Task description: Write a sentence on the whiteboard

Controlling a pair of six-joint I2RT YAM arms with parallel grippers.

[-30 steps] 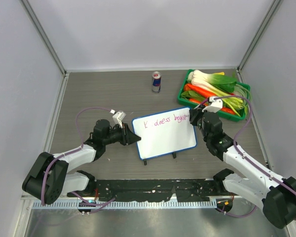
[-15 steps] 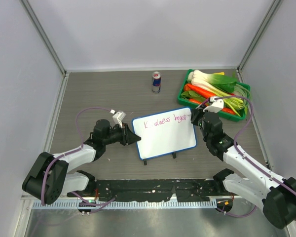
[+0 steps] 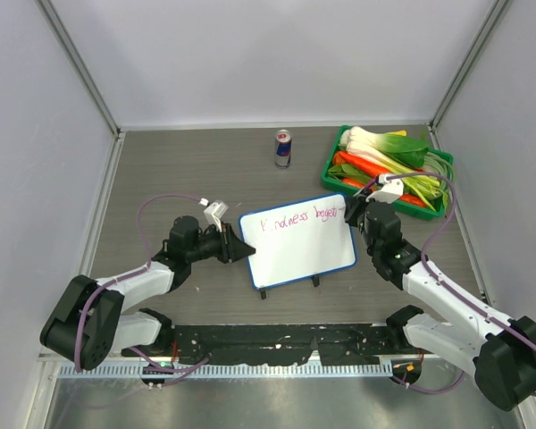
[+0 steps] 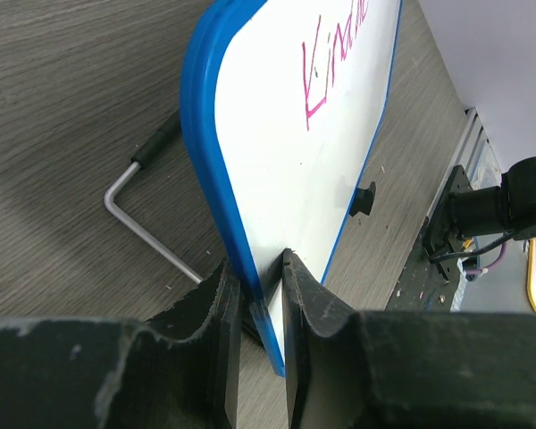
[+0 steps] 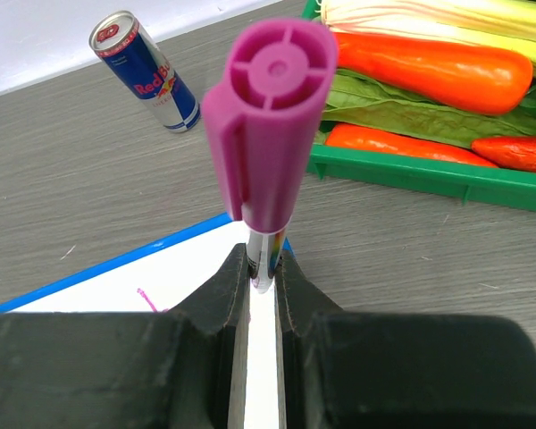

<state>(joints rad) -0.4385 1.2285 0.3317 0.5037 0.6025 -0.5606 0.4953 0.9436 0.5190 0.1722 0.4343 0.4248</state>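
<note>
The whiteboard [image 3: 299, 255], white with a blue rim, stands tilted on two black feet at the table's middle. The sentence [image 3: 299, 218] is one line of magenta words along its top. My left gripper [image 3: 248, 252] is shut on the board's left edge; in the left wrist view its fingers clamp the blue rim of the whiteboard [image 4: 277, 179] at the gripper [image 4: 260, 268], with the sentence's first letters [image 4: 326, 80] above. My right gripper [image 3: 347, 213] is at the board's top right corner. In the right wrist view the gripper [image 5: 263, 268] is shut on a magenta marker [image 5: 270, 116] over the whiteboard [image 5: 161, 277].
A Red Bull can [image 3: 283, 147] stands at the back, also in the right wrist view [image 5: 146, 70]. A green tray [image 3: 332, 154] of leeks, carrots and greens sits at the back right, close behind my right gripper. The board's metal wire stand [image 4: 152, 241] rests behind it.
The gap in the first word now shows letters. The right gripper with the marker has barely shifted at the board's top right corner. The left arm has not moved.
</note>
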